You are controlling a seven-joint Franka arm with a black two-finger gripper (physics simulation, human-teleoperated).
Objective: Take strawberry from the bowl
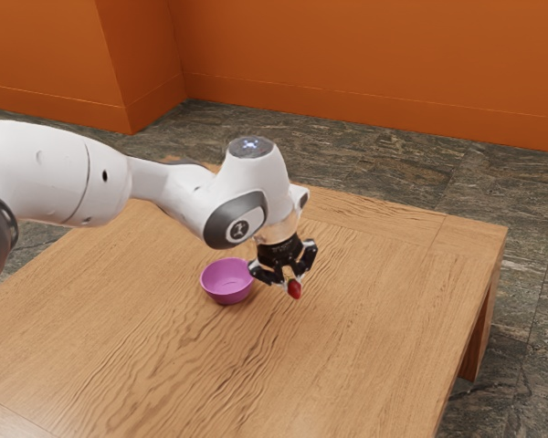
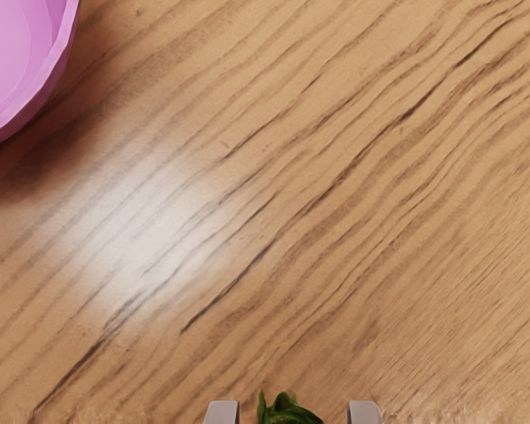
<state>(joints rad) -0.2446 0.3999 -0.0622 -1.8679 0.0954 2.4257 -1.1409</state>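
Right, the strawberry [image 1: 295, 289] is out of the bowl [image 1: 228, 282], clamped between the fingertips of the gripper [image 1: 290, 279], over the table [image 1: 384, 328], inward from its edge at the exterior view's right. The bowl sits near the strawberry, farther from that edge. Grey floor [image 1: 393, 160] lies past the table's far edge.

One strawberry [image 1: 295, 289], one pink bowl [image 1: 228, 294], one wooden table [image 1: 393, 292], one robot arm [image 1: 59, 178].

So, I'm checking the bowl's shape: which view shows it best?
The exterior view, because the pink bowl shows there nearly whole, round rim and outer wall. The wrist view has a cropped piece of both.
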